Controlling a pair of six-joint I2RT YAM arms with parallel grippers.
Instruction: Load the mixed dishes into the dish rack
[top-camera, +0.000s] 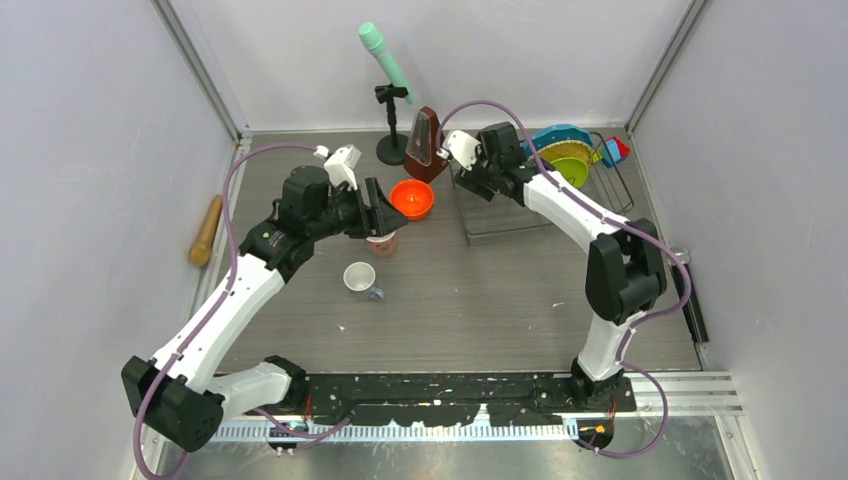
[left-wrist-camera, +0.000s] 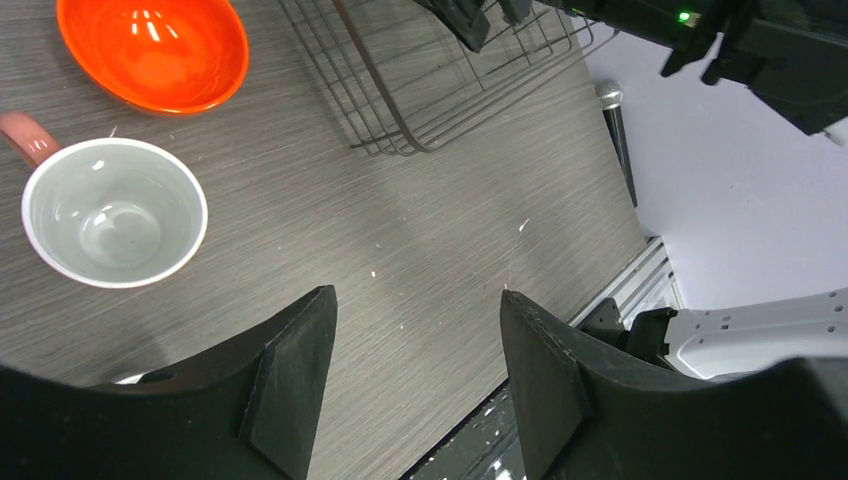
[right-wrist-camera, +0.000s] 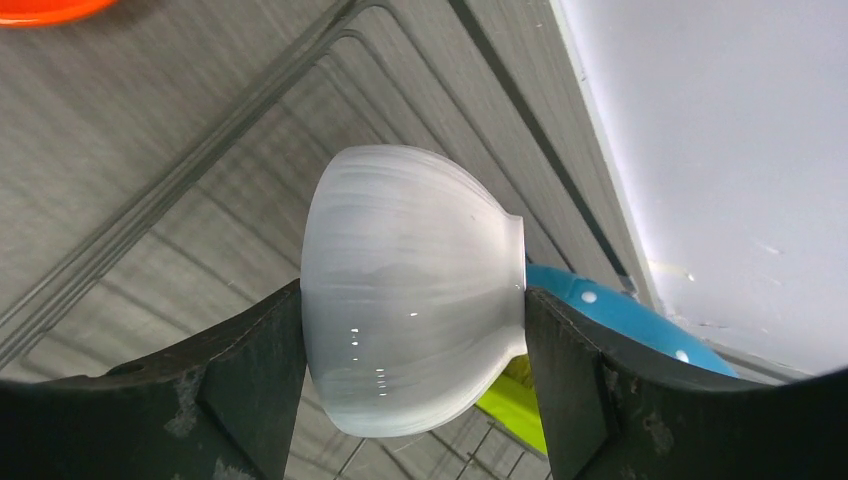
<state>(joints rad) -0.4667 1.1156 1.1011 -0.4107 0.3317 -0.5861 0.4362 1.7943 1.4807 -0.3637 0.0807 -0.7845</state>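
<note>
Three plates racked: scalloped teal plate (right-wrist-camera: 620, 320), yellow plate and lime-green plate (right-wrist-camera: 515, 400) stand at far right of dish rack (top-camera: 500, 215) | right hand (right-wrist-camera: 415, 375) clamps white bowl (right-wrist-camera: 410, 300) sideways above rack's left wires | left hand (left-wrist-camera: 418, 370) open, empty, over desk (left-wrist-camera: 400, 220) beside pinkish mug (left-wrist-camera: 113, 212), orange bowl (left-wrist-camera: 152, 50) just beyond | risk: glazed bowl may slip from the pads, or clip the plates if released high

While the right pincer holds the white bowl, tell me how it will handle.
The white bowl looks glossy and glazed, so it may slip in the right pincer. It seems rigid ceramic, likely to chip against the dish rack wires. Held sideways, its rounded wall could roll if released.
</note>
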